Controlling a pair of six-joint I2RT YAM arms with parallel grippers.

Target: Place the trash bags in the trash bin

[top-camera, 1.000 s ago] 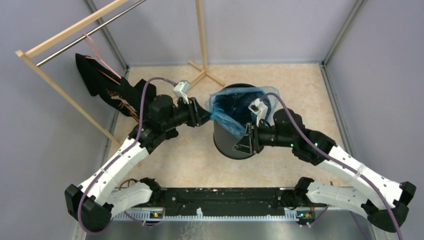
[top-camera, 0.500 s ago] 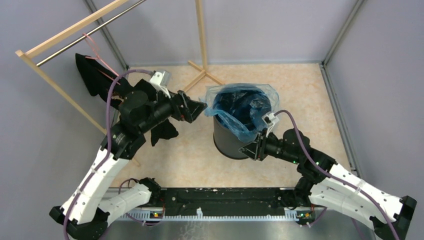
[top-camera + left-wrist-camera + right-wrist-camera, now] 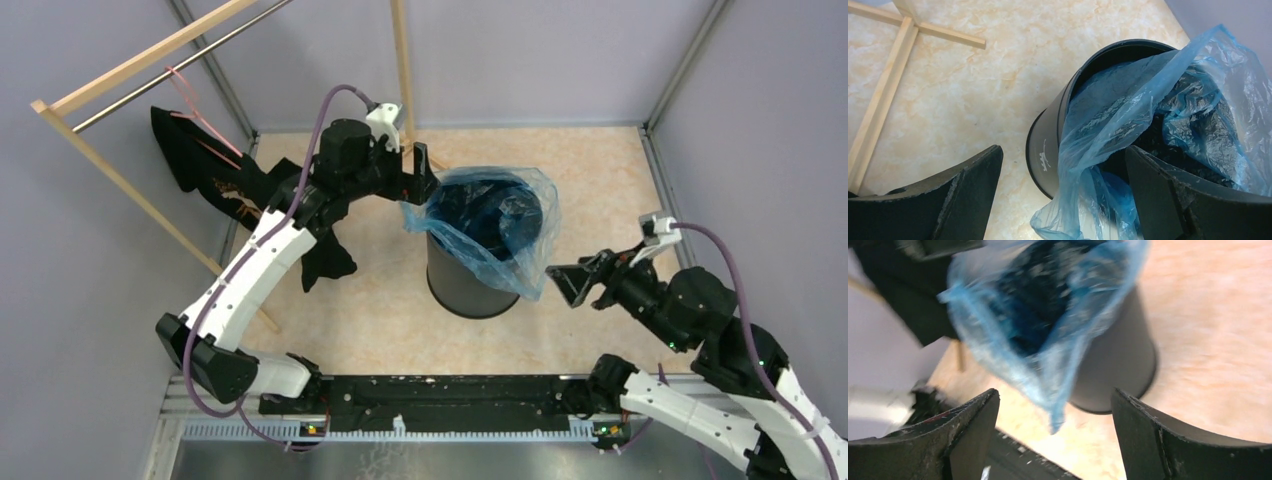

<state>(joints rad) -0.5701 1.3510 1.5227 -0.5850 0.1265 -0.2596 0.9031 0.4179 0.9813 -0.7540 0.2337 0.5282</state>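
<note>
The trash bin (image 3: 470,285) is a tall dark cylinder standing mid-floor. The light-blue trash bag (image 3: 505,215) sits in its mouth, with film spilling over the rim on the left and down the front right. My left gripper (image 3: 424,186) hovers open at the bin's far-left rim, just above a hanging bag corner. In the left wrist view the bag (image 3: 1128,110) and bin (image 3: 1045,150) lie between the spread left gripper (image 3: 1063,150), untouched. My right gripper (image 3: 556,279) is open to the right of the bin, clear of the film. The blurred right wrist view shows bag (image 3: 1038,315) and bin (image 3: 1120,360) beyond the right gripper (image 3: 1054,392).
A black garment (image 3: 205,170) hangs from a wooden rack (image 3: 120,75) at the left. The rack's cross-shaped foot (image 3: 412,150) lies behind the bin. Enclosure walls close in on three sides. A black rail (image 3: 430,395) runs along the near edge.
Both grippers opened and let go of the bag. The left one rose and swung round to the bin's far-left rim. The right one pulled back to the right of the bin.
</note>
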